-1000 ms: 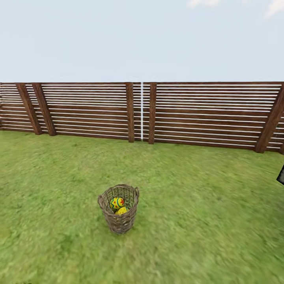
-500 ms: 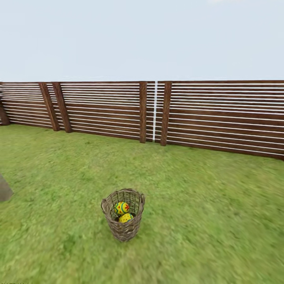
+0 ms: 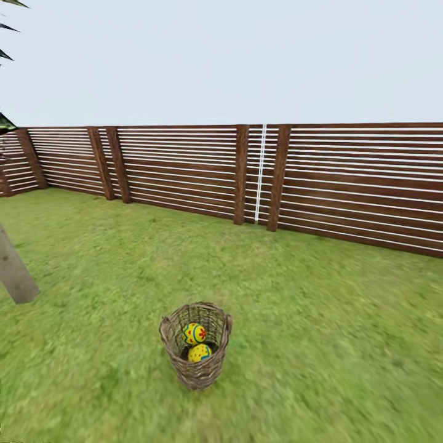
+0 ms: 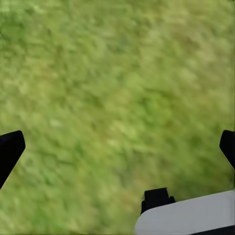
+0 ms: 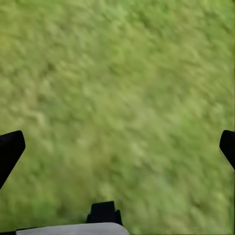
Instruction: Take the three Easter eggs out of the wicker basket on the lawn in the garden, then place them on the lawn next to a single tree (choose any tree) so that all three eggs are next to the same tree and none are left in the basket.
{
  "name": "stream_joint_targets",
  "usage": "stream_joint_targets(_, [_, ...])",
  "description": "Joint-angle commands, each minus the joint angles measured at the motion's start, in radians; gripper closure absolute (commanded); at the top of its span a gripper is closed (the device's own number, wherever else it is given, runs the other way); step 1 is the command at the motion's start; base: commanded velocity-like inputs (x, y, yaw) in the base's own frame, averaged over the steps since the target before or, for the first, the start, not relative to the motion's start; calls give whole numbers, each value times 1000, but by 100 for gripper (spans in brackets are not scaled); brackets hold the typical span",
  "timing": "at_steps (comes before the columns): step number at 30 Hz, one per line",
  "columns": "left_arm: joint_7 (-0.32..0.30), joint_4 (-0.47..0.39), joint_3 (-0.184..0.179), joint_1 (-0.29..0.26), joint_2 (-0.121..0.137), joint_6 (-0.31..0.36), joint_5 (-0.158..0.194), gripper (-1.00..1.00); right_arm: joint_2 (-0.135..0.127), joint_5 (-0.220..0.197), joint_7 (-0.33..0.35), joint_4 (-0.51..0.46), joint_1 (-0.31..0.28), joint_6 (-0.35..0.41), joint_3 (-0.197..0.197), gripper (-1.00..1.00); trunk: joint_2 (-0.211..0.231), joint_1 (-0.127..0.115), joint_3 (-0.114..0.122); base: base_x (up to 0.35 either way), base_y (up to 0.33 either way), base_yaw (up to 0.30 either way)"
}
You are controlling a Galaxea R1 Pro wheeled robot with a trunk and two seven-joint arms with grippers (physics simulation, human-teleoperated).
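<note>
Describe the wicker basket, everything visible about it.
The wicker basket is small, round and brown, woven of open twigs with a thick ragged rim and see-through sides. It stands upright on the lawn, in the open, well short of the fence, with a wooden post off to its left. Two Easter eggs show inside, yellow with blue and red markings, one above the other; a third cannot be made out. No gripper touches it.

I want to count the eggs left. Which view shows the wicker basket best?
The head view: the wicker basket stands upright on the lawn, two eggs visible inside. Both wrist views look at blurred grass, not the basket.
</note>
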Motion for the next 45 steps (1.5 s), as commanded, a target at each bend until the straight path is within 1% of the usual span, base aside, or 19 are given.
stream_joint_targets(1, [10, -1, -5, 0, 1, 0, -10, -100, 0, -4, -1, -1, 1, -1, 1, -100, 0, 0, -1, 231, -228, 216])
stream_joint_targets(7, [10, -1, -5, 0, 1, -1, -10, -100, 0, -4, 0, -3, 1, -1, 1, -100, 0, 0, -4, 189, -197, 216])
stream_joint_targets(13, [10, -2, -5, 0, 2, -2, -10, -100, 0, -4, 0, -3, 1, -1, 1, -100, 0, 0, -7, 61, -27, 177])
stream_joint_targets(20, [10, -2, -5, 0, 2, -2, -10, -100, 0, -4, -1, -3, 1, -1, 1, -100, 0, 0, -7, 242, -1, 20])
stream_joint_targets(32, [11, -13, -3, 0, 1, -16, -3, -100, -1, -4, -2, 0, 1, -1, 1, -100, 0, 0, -7, 42, -22, 0])
stream_joint_targets(34, [9, -28, -3, 0, 0, -17, -1, -100, -1, -3, -2, -1, 1, -1, 1, -100, 0, 0, -7, 6, -5, 0])
stream_joint_targets(37, [2, -86, -4, 0, 3, -16, 0, -100, -2, -2, -2, -1, 1, -1, 2, -100, 0, 0, -7, 2, -2, 0])
stream_joint_targets(39, [-45, -128, 1, 1, 7, -16, 4, -100, -2, -1, -3, -1, 1, -1, 2, -100, 0, 0, -7, 0, 0, 0])
stream_joint_targets(40, [-80, -142, 4, 1, 8, -16, 7, -100, -2, -1, -3, 0, 1, -1, 2, -100, 0, 0, -7, 0, 0, 0])
stream_joint_targets(41, [-148, -167, 15, 0, 11, -16, 18, -100, -3, -1, -3, 1, 1, -1, 2, -100, 0, 0, -7, 0, 0, 0])
stream_joint_targets(42, [-193, -183, 29, 0, 12, -16, 28, -100, -4, -1, -3, 1, 1, -1, 2, -100, 0, 0, -7, 0, 0, 0])
stream_joint_targets(44, [-296, -214, 74, 0, 13, -16, 55, -100, -4, -1, -3, 2, 1, -1, 2, -100, 0, 0, -7, 0, 0, 0])
stream_joint_targets(45, [-391, -239, 117, 1, 13, -14, 75, -100, -4, -1, -3, 2, 1, -1, 2, -100, 0, 0, -7, 0, 0, 0])
